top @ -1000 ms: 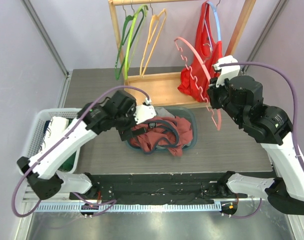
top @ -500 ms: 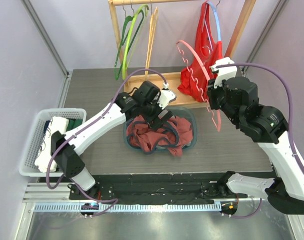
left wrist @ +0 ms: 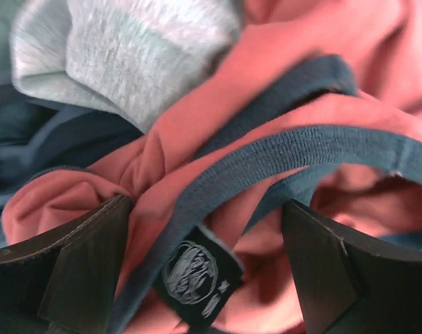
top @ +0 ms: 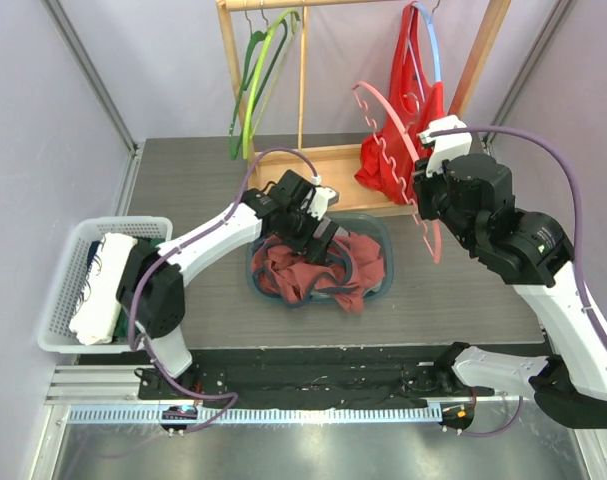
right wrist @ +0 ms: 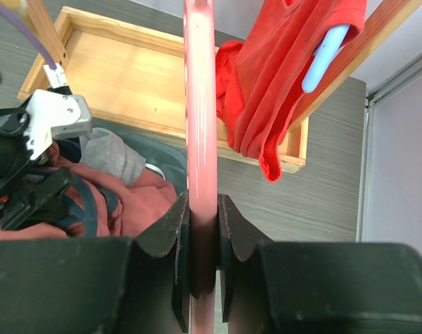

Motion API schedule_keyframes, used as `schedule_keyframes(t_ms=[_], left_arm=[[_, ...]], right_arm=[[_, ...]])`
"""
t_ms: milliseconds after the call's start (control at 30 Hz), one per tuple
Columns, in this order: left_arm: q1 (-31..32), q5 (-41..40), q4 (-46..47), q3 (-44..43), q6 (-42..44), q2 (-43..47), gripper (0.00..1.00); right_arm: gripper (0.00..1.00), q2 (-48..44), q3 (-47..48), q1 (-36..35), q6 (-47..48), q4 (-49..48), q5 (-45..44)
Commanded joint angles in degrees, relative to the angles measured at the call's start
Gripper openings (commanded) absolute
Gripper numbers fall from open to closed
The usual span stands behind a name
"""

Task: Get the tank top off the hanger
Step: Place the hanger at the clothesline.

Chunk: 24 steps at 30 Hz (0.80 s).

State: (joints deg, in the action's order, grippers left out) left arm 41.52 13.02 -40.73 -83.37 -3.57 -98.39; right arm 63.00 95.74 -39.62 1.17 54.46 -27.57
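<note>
The salmon tank top (top: 318, 275) with blue trim lies crumpled in a teal bin (top: 383, 235), off any hanger. My left gripper (top: 321, 240) is open and low over the pile. In the left wrist view its fingers (left wrist: 78, 271) stand wide apart, with a blue strap and a black label of the tank top (left wrist: 280, 83) between them. My right gripper (top: 423, 195) is shut on a bare pink hanger (top: 432, 243) and holds it up, right of the bin. The hanger's bar (right wrist: 200, 104) runs straight up between the shut jaws of that gripper (right wrist: 202, 209).
A wooden rack (top: 323, 175) stands behind the bin with green hangers (top: 253, 90), a yellow hanger (top: 303, 70) and a red garment (top: 403, 150) on a blue hanger. A grey cloth (left wrist: 127, 49) lies in the bin. A white basket (top: 73, 250) sits far left.
My left arm has swung right from the bin's left side and dropped onto the clothes pile. The yellow hanger has turned edge-on. My right arm has hardly moved.
</note>
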Motion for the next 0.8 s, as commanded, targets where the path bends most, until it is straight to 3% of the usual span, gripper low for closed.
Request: schedule_keyframes(t_ms=[0, 200, 433, 533, 667, 767], left_arm=[[-2.6, 8.4, 2.1, -0.3, -5.6, -3.9, 0.89], [-2.6, 7.7, 4.3, 1.5, -7.0, -7.1, 0.83], [-0.7, -4.9, 5.0, 4.8, -3.6, -6.6, 0.81], [1.3, -12.2, 6.2, 6.9, -1.9, -3.5, 0.86], [2.5, -17.8, 4.3, 4.9, -0.5, 0.3, 1.0], [2.6, -18.8, -1.7, -0.5, -0.6, 2.2, 1.0]], right_arm=[[0.01, -1.0, -0.1, 0.3, 0.2, -4.6, -1.7], [0.01, -1.7, -1.1, 0.7, 0.6, -4.7, -1.9], [0.01, -1.0, -0.6, 1.1, 0.5, -4.8, -1.4], [0.01, 1.0, 1.4, 1.3, 0.3, -4.7, -1.0], [0.01, 5.0, 7.7, 1.6, 0.3, -4.1, -0.5], [0.01, 9.0, 13.4, 1.9, -0.4, -1.6, 0.1]])
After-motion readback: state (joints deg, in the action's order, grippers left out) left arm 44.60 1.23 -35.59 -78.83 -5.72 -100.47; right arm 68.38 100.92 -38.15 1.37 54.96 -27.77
